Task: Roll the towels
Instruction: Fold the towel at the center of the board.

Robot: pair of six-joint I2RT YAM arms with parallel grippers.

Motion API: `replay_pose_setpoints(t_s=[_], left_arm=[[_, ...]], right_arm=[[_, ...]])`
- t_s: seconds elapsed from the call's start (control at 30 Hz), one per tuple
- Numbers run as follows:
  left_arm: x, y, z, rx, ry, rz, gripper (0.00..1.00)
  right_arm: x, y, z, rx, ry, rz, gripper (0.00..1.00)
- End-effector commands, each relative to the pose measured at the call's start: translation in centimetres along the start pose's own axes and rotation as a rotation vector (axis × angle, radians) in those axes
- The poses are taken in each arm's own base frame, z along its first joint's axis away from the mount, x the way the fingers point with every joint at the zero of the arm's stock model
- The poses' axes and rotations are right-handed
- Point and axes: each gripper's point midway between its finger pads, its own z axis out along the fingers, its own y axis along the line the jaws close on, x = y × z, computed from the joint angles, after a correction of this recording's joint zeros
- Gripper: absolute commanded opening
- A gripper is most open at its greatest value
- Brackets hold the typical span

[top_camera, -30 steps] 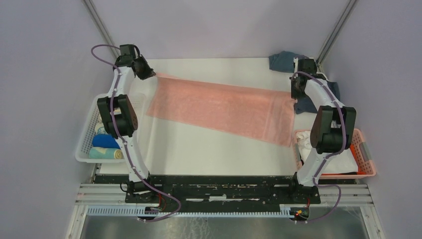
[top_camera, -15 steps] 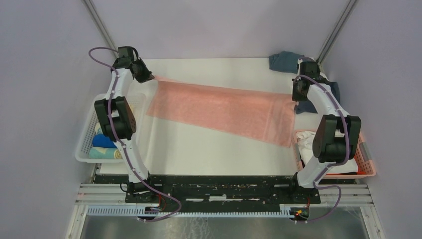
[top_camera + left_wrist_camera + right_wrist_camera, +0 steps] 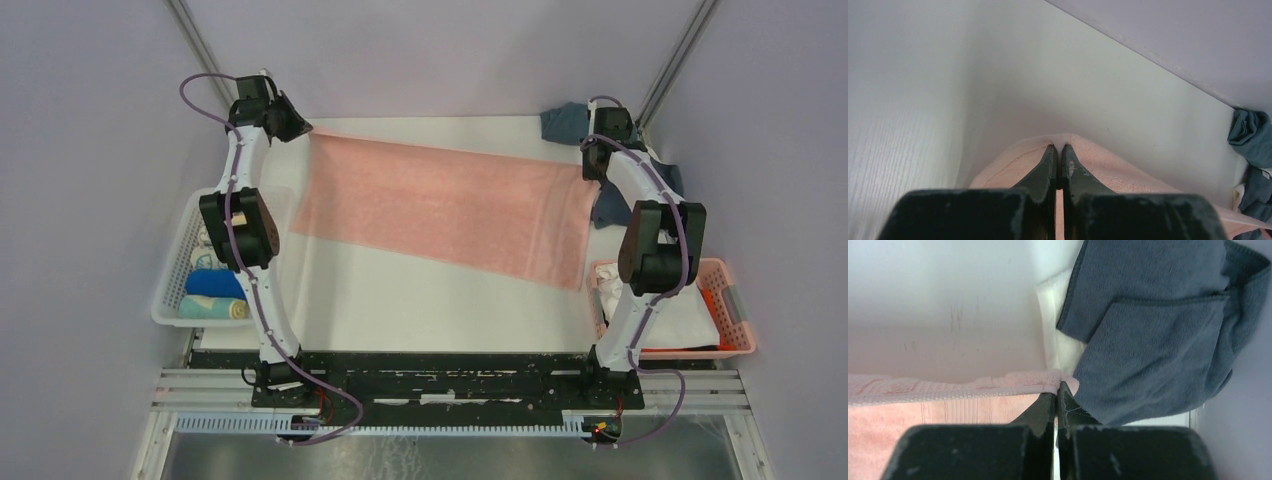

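Observation:
A pink towel (image 3: 445, 205) lies stretched across the white table, its far edge pulled taut between both arms. My left gripper (image 3: 303, 130) is shut on the far left corner; in the left wrist view the fingertips (image 3: 1058, 147) pinch a fold of the pink towel (image 3: 1118, 167). At the far right corner, my right gripper (image 3: 588, 170) is also shut. In the right wrist view its tips (image 3: 1058, 385) clamp the hem of the pink towel (image 3: 948, 390), next to a slate blue towel (image 3: 1158, 325) and a white towel (image 3: 1055, 315).
A white basket (image 3: 170, 290) at the left edge holds rolled towels, one bright blue (image 3: 210, 283) and one teal (image 3: 210, 308). A pink basket (image 3: 735, 320) at the near right holds white cloth (image 3: 690, 320). Blue towels (image 3: 570, 120) are heaped at the back right corner.
Both grippers have moved toward the far edge of the table, drawing the pink towel's far edge back with them. The towel now lies wider and flatter.

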Motion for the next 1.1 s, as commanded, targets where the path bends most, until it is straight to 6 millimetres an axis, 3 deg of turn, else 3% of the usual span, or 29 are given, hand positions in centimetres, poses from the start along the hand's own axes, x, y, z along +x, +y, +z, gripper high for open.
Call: replay_pose_setpoints(t_s=[0.0, 0.2, 0.27, 0.53, 0.83, 1.07], left_arm=[[-5.1, -0.1, 0.4, 0.045, -0.17, -0.01, 0.03], [-7.0, -1.7, 0.7, 0.108, -0.222, -0.011, 0.03], [-6.4, -1.3, 1.9, 0.11, -0.209, -0.015, 0.03], [-4.6, -0.1, 2.5, 0.066, -0.168, -0.019, 0.03], [-2.7, 1.6, -1.6, -0.072, -0.125, -0.004, 0.03], [-0.7, 3.6, -4.7, -0.191, -0.086, 0.006, 0.03]], right_arm=[[-4.3, -3.9, 0.1, 0.147, -0.102, -0.015, 0.01], [-6.9, -4.5, 0.1, 0.171, -0.171, -0.006, 0.01], [-7.2, -4.7, 0.2, 0.178, -0.174, -0.003, 0.01], [-5.4, -4.0, 0.2, 0.144, -0.109, -0.029, 0.01], [-1.7, -4.8, -2.9, 0.176, -0.077, -0.033, 0.01], [0.7, -3.8, -5.5, 0.119, -0.071, 0.03, 0.01]])
